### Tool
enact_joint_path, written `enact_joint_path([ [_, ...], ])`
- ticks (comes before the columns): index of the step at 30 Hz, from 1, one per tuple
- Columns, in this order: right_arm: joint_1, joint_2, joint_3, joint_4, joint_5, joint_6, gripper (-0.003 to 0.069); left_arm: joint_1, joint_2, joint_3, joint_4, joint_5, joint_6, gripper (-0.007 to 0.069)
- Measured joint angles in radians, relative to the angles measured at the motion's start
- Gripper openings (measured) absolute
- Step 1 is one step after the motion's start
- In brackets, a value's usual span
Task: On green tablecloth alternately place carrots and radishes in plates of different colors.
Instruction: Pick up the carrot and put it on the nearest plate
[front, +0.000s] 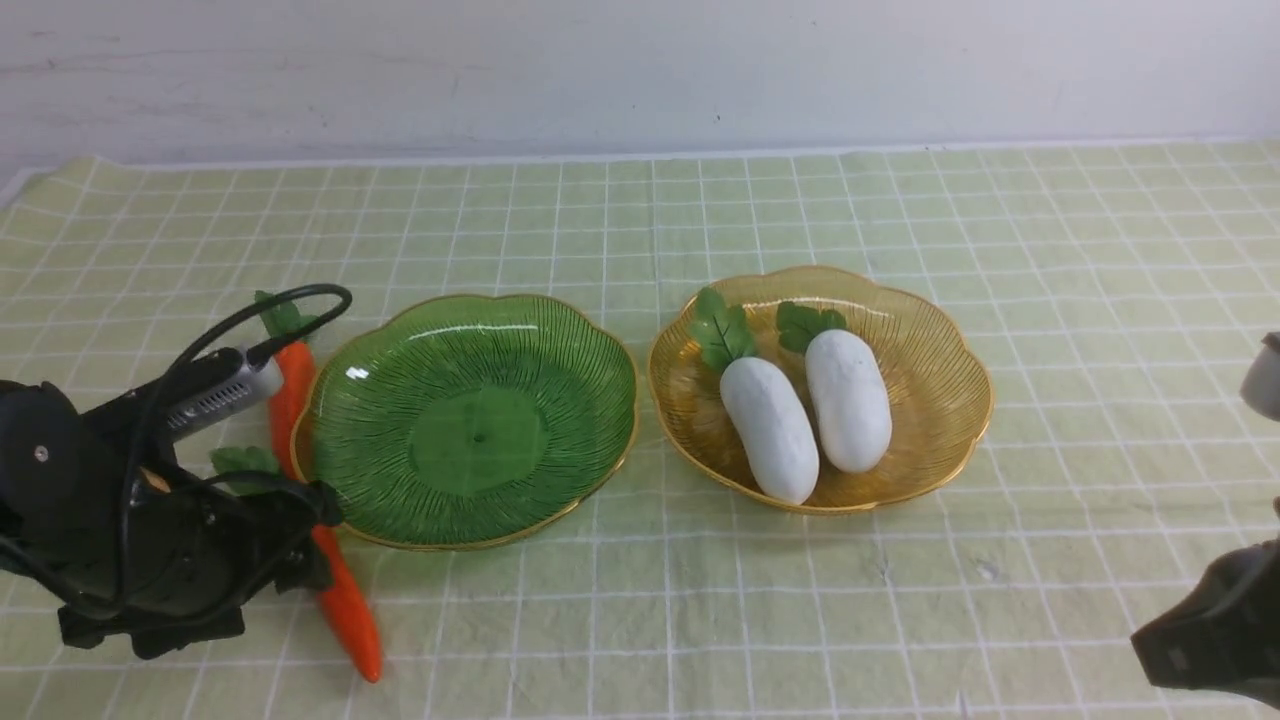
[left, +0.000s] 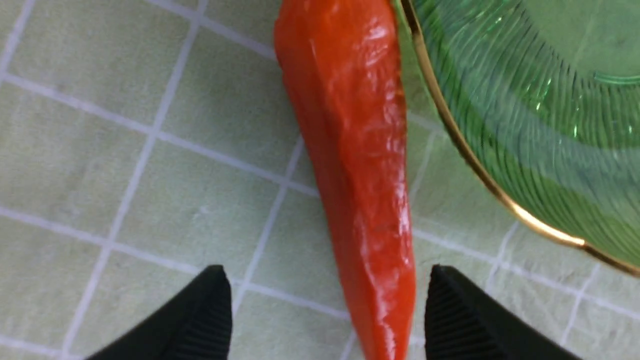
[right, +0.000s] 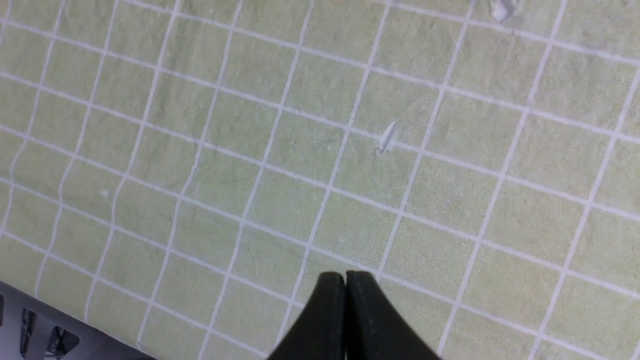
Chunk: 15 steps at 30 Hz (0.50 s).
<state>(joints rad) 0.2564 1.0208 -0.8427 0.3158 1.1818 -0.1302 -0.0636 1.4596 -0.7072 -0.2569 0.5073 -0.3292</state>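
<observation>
Two orange carrots lie on the green tablecloth (front: 640, 230) left of the green plate (front: 470, 430): one (front: 290, 395) by its far-left rim, the other (front: 350, 605) nearer the front. My left gripper (left: 325, 270) hangs open over the nearer carrot (left: 355, 150), one fingertip on each side and neither touching it. The green plate's gold rim (left: 480, 165) lies just beside it, and that plate holds nothing. Both white radishes (front: 770, 428) (front: 848, 400) lie side by side in the amber plate (front: 930, 340). My right gripper (right: 345, 275) is shut and empty above bare cloth.
The left arm (front: 150, 540) and its cable cover part of both carrots in the front view. The right arm (front: 1215, 630) sits at the front right corner. A white wall runs along the table's far edge. The table's near edge (right: 30, 320) shows in the right wrist view.
</observation>
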Motion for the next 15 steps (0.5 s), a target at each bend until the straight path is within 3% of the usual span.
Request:
enact_joint_path([
  [4, 0.000, 0.000, 0.000, 0.000, 0.000, 0.000, -0.0014, 0.000, 0.074, -0.001, -0.082, -0.059, 0.000, 0.0468],
  [10, 0.000, 0.000, 0.000, 0.000, -0.001, -0.003, -0.0014, 0.000, 0.142, -0.003, -0.087, -0.075, 0.016, 0.0461],
  [15, 0.000, 0.000, 0.000, 0.000, -0.001, -0.005, -0.0014, 0.000, 0.145, -0.003, -0.039, -0.045, 0.041, 0.0353],
])
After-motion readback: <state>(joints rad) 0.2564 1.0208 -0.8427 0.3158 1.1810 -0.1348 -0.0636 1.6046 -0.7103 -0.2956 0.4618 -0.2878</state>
